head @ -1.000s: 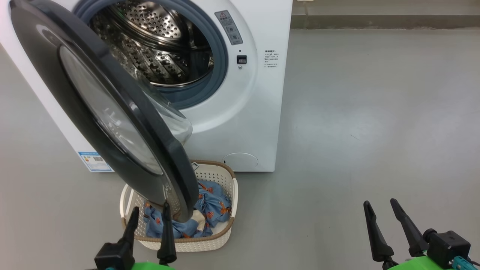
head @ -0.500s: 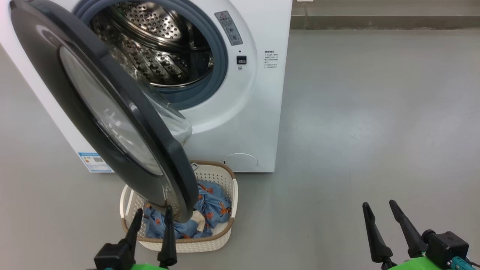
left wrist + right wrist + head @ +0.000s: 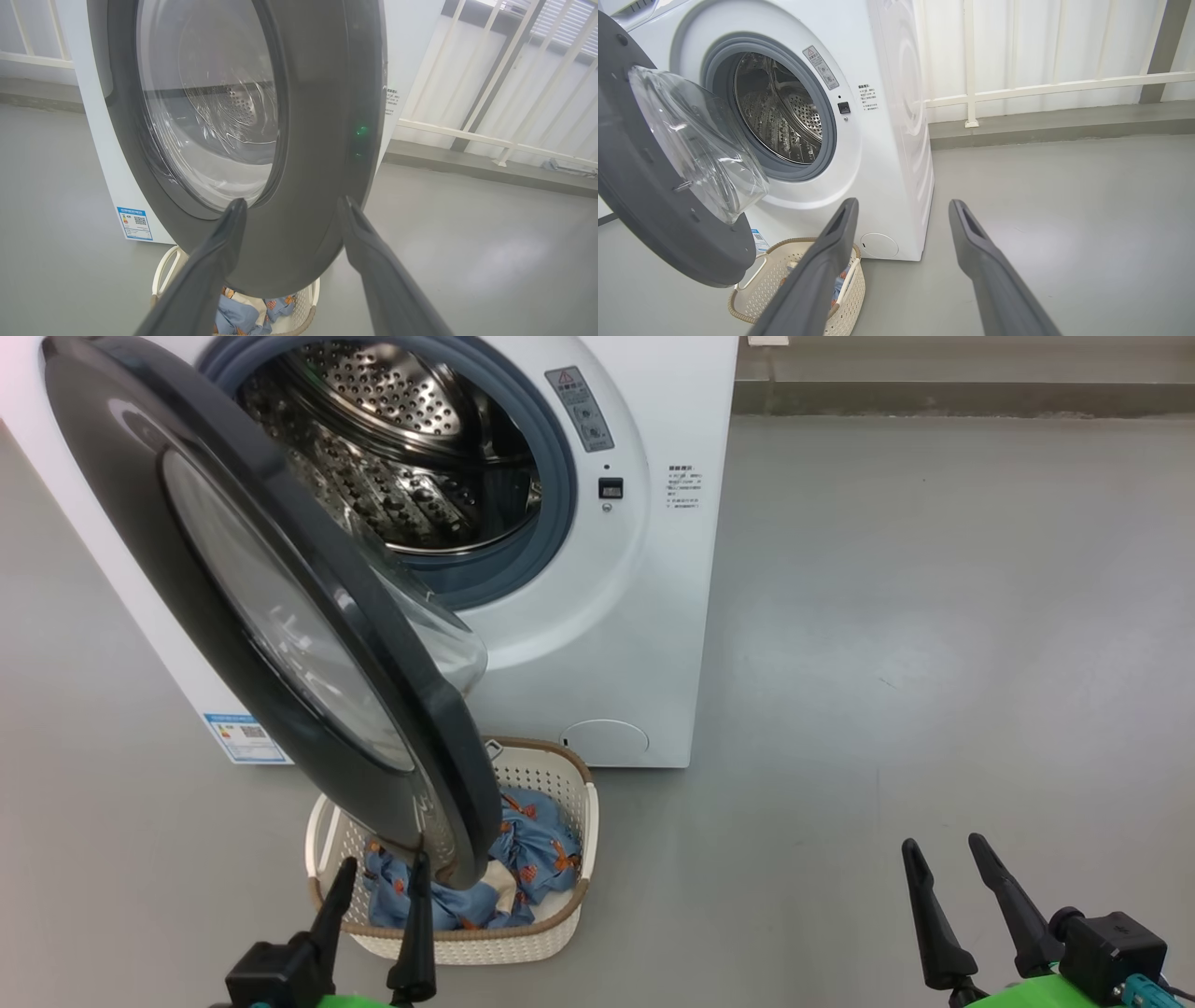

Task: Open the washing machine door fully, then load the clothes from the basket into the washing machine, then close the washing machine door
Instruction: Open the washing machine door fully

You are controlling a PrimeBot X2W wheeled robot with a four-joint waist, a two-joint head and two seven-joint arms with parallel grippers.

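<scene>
The right wrist view shows the washing machine door [image 3: 644,219] from inside, with its glass bowl [image 3: 700,140]. Beneath the door, the basket [image 3: 523,943] holds clothes [image 3: 532,845]. The left end effector [image 3: 385,861] and right end effector [image 3: 941,842] are spread.

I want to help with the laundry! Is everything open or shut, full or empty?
washing machine door: open, hanging over the basket
drum: looks empty
basket: holds the clothes
clothes: crumpled in the basket
left tool: open, empty, near the door's lower edge
right tool: open, empty
</scene>
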